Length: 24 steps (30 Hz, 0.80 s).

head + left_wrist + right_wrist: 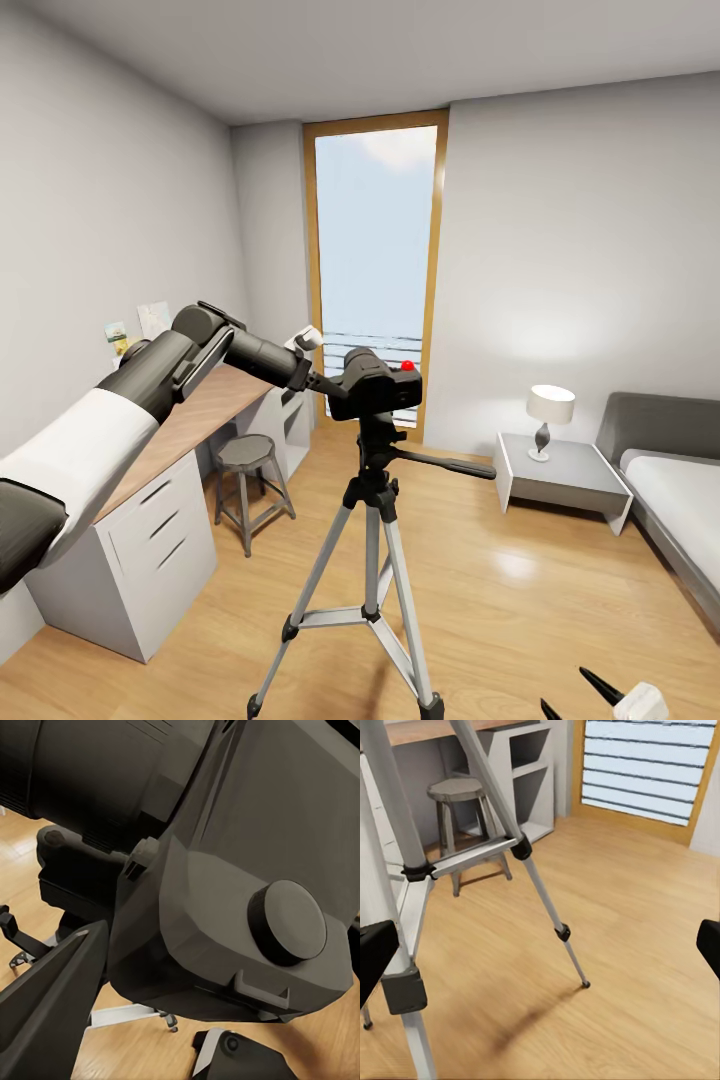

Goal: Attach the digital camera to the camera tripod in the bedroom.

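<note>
While the digital camera (378, 385) is held at frame centre upon the camera tripod (372, 560) head by the closed left end effector (330, 384), tipping could be caused by premature release; the right end effector (585, 696) is seen spread, empty.

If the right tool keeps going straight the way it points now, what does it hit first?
Probably the wood floor. In the right wrist view the line runs past the camera tripod legs toward bare planks, though depth is unclear and a leg could come first.

Grey stool (246, 455) under desk (190, 420); lamp (549, 408) on nightstand (560, 480).
</note>
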Motion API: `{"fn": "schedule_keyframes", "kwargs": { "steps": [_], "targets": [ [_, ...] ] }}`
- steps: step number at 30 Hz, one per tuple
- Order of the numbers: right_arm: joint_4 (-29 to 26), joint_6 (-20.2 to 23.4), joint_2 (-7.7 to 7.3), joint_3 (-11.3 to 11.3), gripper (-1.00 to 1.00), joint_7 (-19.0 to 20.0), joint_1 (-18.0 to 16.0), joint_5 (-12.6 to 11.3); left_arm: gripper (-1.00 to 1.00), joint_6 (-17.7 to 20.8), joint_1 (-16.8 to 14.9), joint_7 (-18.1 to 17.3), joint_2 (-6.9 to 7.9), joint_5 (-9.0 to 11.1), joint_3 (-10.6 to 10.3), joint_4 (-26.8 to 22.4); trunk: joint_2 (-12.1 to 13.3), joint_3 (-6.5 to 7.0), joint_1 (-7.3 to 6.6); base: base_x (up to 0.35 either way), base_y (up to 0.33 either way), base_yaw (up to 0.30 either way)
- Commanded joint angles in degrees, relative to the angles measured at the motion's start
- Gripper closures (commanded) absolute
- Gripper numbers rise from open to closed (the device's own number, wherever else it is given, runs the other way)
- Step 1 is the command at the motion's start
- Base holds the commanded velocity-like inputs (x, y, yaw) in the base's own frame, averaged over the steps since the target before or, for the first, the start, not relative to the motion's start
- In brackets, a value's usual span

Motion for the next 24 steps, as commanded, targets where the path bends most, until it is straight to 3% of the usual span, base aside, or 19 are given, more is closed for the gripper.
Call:
{"fn": "schedule_keyframes", "kwargs": {
  "steps": [1, 7, 8, 24],
  "targets": [
    [-0.58, 0.84, 0.01, 0.30, -1.00, 0.46, -0.06, -0.20, 1.00, 0.43, -0.06, -0.06, 0.05, 0.21, -0.17, -0.02, -0.05, -0.03, 0.02, 0.000, 0.000, 0.000],
    [-3.54, 4.28, 0.02, 2.16, -1.00, 1.66, -0.04, -0.25, 1.00, 0.43, -0.07, -0.06, 0.05, 0.21, -0.19, -0.02, -0.05, -0.03, 0.02, 0.000, 0.000, 0.000],
    [-4.09, 4.85, 0.02, 2.46, -1.00, 3.45, -0.04, -0.25, 1.00, 0.43, -0.07, -0.06, 0.05, 0.21, -0.24, -0.02, -0.05, -0.03, 0.02, 0.000, 0.000, 0.000],
    [-4.46, 5.23, 0.05, 2.59, -1.00, 8.47, -0.03, -0.49, 1.00, 0.43, -0.08, -0.06, 0.14, 0.21, -0.28, -0.02, -0.05, -0.03, 0.02, 0.000, 0.000, 0.000]
  ]
}}
